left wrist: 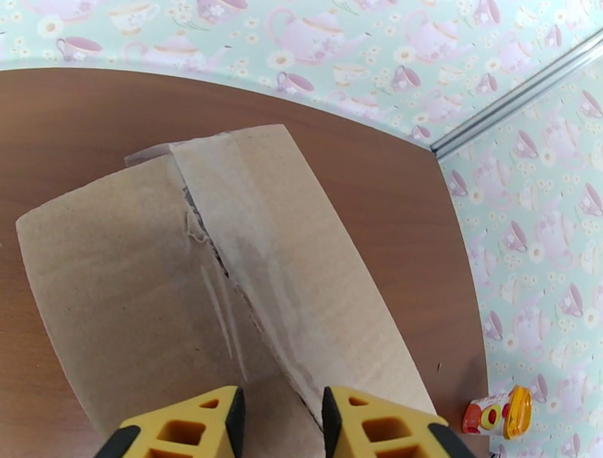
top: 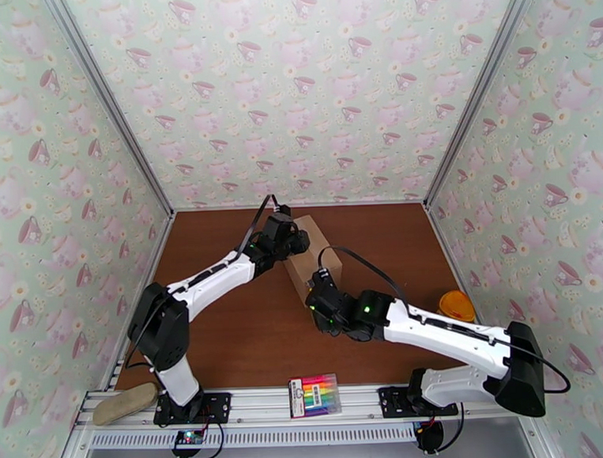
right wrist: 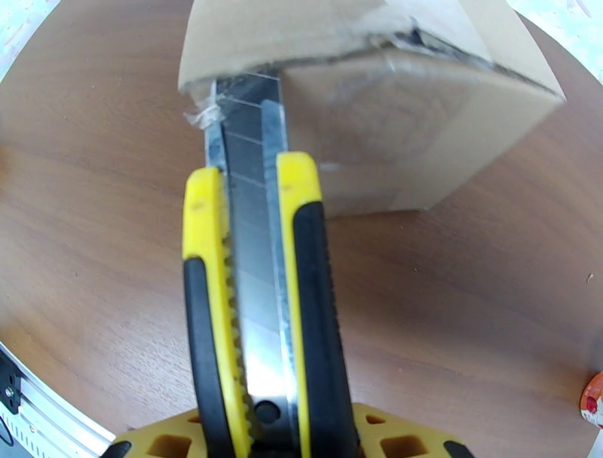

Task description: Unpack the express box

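Roughly at the middle of the brown desk (top: 226,339) sits the express box (top: 314,253), a tan carton with its long side running from far to near and slightly angled. Its top flaps lie down. The clear tape (left wrist: 226,248) along the centre seam is wrinkled, and a dark gap shows between the flaps for much of the seam's length.

The left arm reaches in from the near left, and the left pincer (top: 292,242) is over the far-left part of the box. In the left wrist view its yellow fingers (left wrist: 188,425) are apart, one on each side of the seam, with only cardboard between them. Whether they press on the lid cannot be told.

The right arm comes in from the near right, with the right pincer (top: 318,292) at the near end of the box. It is clamped on the handle of a yellow-and-black utility knife (right wrist: 264,301). The extended blade (right wrist: 245,128) points at the box, and its tip is tucked under the overhanging edge of the top flap at the upper left corner of the near end face, where a shred of tape curls.

A small orange-lidded container (top: 456,306) stands near the right wall, well apart from the box. A flat pack of rainbow markers (top: 315,395) lies on the aluminium rail (top: 253,421) between the arm bases. A tan oblong object (top: 124,403) lies at the rail's left end.
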Controlling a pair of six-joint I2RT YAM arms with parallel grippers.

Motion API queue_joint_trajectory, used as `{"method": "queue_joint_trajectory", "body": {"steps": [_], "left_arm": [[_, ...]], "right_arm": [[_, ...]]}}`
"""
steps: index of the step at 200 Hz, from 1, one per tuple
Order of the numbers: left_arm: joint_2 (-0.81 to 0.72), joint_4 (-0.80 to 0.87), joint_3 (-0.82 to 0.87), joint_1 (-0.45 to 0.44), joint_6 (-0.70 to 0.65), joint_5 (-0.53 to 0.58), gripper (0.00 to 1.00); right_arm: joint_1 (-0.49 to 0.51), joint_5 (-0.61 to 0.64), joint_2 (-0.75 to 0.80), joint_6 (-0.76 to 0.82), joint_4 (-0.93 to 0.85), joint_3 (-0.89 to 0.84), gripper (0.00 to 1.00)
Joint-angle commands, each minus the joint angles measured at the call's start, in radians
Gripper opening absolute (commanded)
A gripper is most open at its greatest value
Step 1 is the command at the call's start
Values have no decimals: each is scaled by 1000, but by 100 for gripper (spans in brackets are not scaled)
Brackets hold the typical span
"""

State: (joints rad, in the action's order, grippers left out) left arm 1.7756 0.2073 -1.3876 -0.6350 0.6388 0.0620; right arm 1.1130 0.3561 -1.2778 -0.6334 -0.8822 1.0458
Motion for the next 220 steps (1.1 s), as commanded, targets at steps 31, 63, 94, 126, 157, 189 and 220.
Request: {"method": "queue_joint_trajectory", "body": {"steps": [31, 63, 94, 126, 157, 189, 220], "left_arm": [[43, 47, 6, 25, 1, 65, 36], [25, 23, 15, 16, -1, 54, 36], [-5, -5, 16, 8, -4, 32, 37], [-47, -6, 1, -4, -20, 15, 37], [-100, -6, -2, -7, -22, -4, 37], [-150, -6, 7, -11, -17, -43, 42], [-199, -2, 36, -10, -11, -83, 52]], "right_arm": [[45, 68, 67, -74, -71, -23, 0], [45, 81, 123, -106, -107, -42, 0], [45, 100, 149, -121, -139, -47, 0], [45, 123, 162, -131, -143, -56, 0], [45, 154, 173, -130, -141, -57, 0], [45, 193, 186, -127, -141, -53, 0], [45, 237, 214, -130, -140, -51, 0]]}}
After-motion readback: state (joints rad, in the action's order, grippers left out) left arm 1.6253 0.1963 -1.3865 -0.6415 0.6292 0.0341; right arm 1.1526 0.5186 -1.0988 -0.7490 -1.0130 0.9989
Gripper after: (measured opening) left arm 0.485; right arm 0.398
